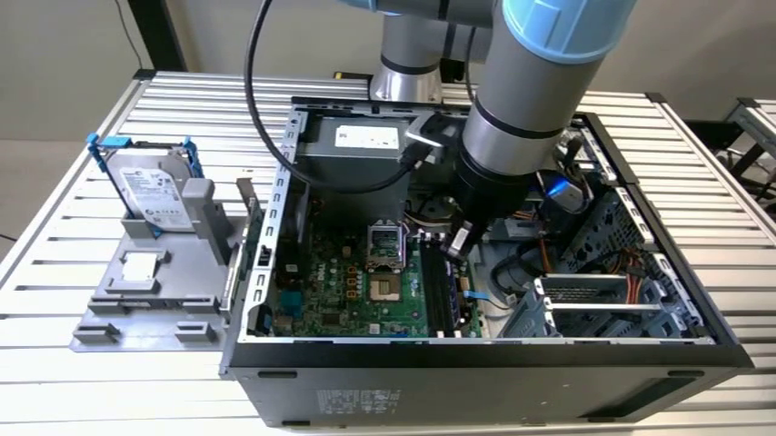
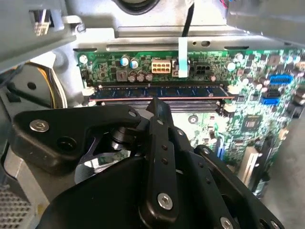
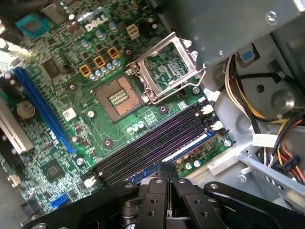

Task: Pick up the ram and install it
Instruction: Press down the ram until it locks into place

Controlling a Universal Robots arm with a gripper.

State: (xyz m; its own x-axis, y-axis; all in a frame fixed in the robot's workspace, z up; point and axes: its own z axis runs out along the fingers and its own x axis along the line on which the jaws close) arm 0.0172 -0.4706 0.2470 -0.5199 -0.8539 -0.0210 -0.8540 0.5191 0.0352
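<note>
The jaws are together, with nothing between them. In both wrist views the two black fingers (image 3: 164, 183) press side by side into one thin tip. The gripper (image 2: 157, 106) hangs just above the ram (image 2: 157, 91), right over the middle of the stick. Whether the tip touches the stick, I cannot tell.

The ram is a long thin stick with a row of dark chips. It stands on its edge in one of the long black slots (image 3: 147, 150) on the green board (image 1: 345, 291). It sits in the slot nearest the board's edge, and the other slots beside it have no stick in them. White clips sit at the ends of the slots.

In the exterior view the big arm (image 1: 533, 109) reaches down from above into the open computer case (image 1: 485, 350). The gripper (image 1: 457, 243) is low inside the case, over the slots on the green board. The square metal chip socket (image 3: 116, 98) is near the slots, and its lid stands open.

On the exterior view's left, outside the case, a silver hard drive (image 1: 152, 186) in a blue frame stands in a grey holder (image 1: 152, 291). All of this rests on a table (image 1: 73, 245) made of metal bars.
</note>
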